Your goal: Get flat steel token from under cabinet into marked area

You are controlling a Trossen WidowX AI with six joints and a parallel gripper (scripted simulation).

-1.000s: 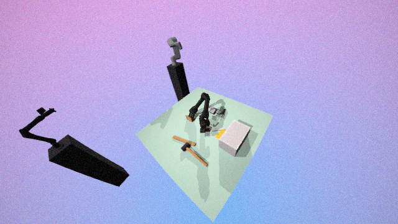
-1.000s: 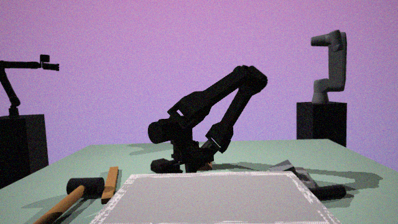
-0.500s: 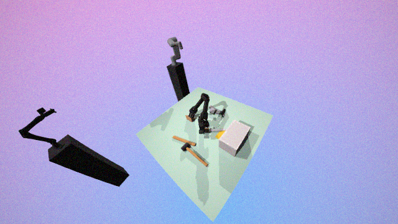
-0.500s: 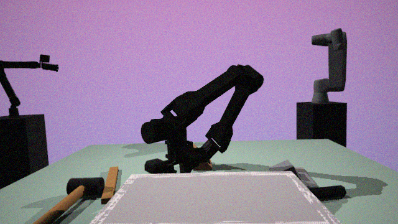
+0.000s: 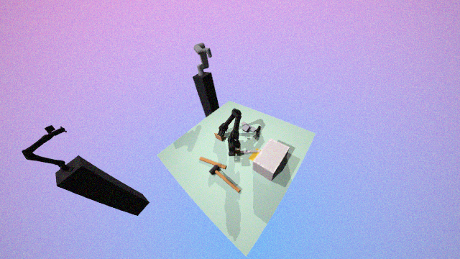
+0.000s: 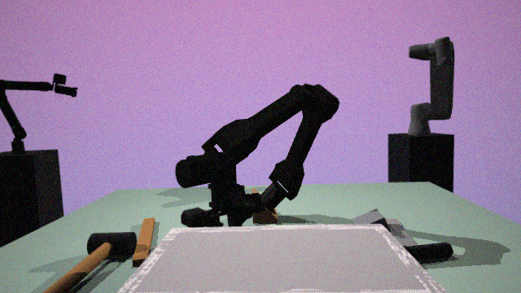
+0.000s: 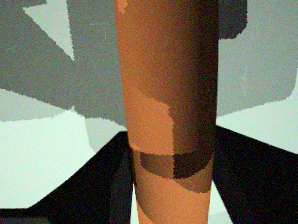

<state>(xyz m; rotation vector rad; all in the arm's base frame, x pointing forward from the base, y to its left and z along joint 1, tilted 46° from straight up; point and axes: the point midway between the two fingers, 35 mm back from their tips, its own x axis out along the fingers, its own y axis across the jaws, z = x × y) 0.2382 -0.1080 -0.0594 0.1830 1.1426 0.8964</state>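
My gripper (image 5: 237,152) (image 7: 165,136) is shut on the orange round handle (image 7: 167,75) of a tool. The tool's thin pale shaft (image 5: 248,152) reaches from the gripper to the cabinet's front edge, over the yellow marked area (image 5: 254,155); whether its tip is under the cabinet cannot be told. The cabinet (image 5: 272,155) (image 6: 277,260) is a pale box with a whitish top. In the exterior view it hides the tool and the marked area. The steel token is not visible in any view.
A black-headed mallet (image 5: 215,170) (image 6: 111,244) and a flat wooden stick (image 5: 213,162) (image 6: 145,242) lie to the cabinet's side. A grey object with a black grip (image 5: 251,128) (image 6: 429,251) lies on the other side. An orange block (image 5: 218,137) is by the arm's base.
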